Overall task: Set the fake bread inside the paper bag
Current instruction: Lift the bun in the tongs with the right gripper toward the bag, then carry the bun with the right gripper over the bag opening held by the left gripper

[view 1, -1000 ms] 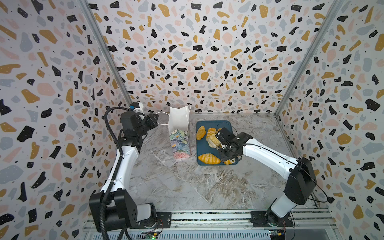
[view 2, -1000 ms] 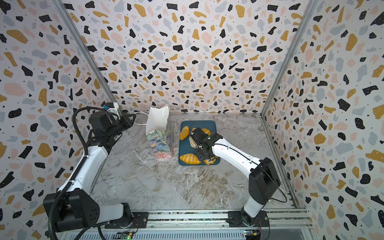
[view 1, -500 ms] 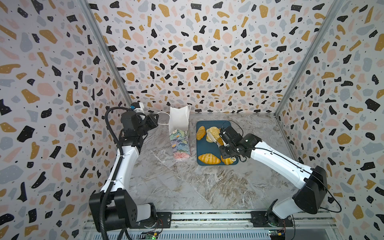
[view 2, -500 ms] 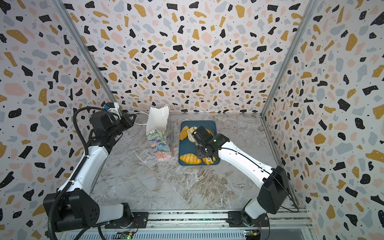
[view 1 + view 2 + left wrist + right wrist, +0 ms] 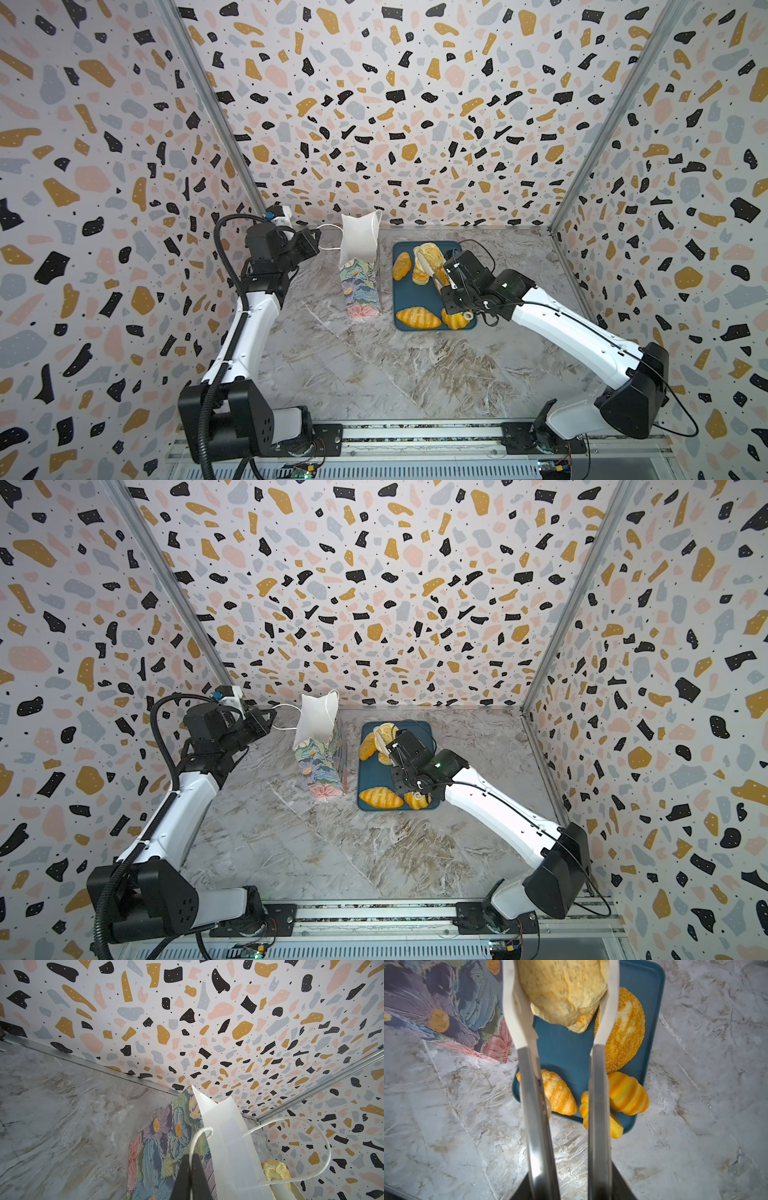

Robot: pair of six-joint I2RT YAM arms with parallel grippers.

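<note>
**Right gripper** (image 5: 572,1188): closed on a pair of tongs (image 5: 529,1084), whose white tips pinch the pale bun (image 5: 562,989), raised above the dark-blue tray (image 5: 564,1051).

**On the tray:** seeded loaf (image 5: 623,1034), ridged rolls (image 5: 628,1093) and other fake bread (image 5: 401,266).

**Paper bag** (image 5: 359,266): upright, just beside the tray's edge, with its mouth open.

**Left gripper** (image 5: 190,1159): clamped shut on one cord handle (image 5: 199,1134), drawn away from the tray.

**Step in hand, as judged:** carrying the bun to the bag.
- Steady squeeze on the tongs, since the bun is soft-looking and wide between the tips.
- Lift above the rim before crossing over.
- Centre over the mouth, clear of the free handle (image 5: 324,1147).
- Lower between the walls before easing the tips apart.
- No sideways push on the bag, which is tall, narrow and likely to tip.
</note>
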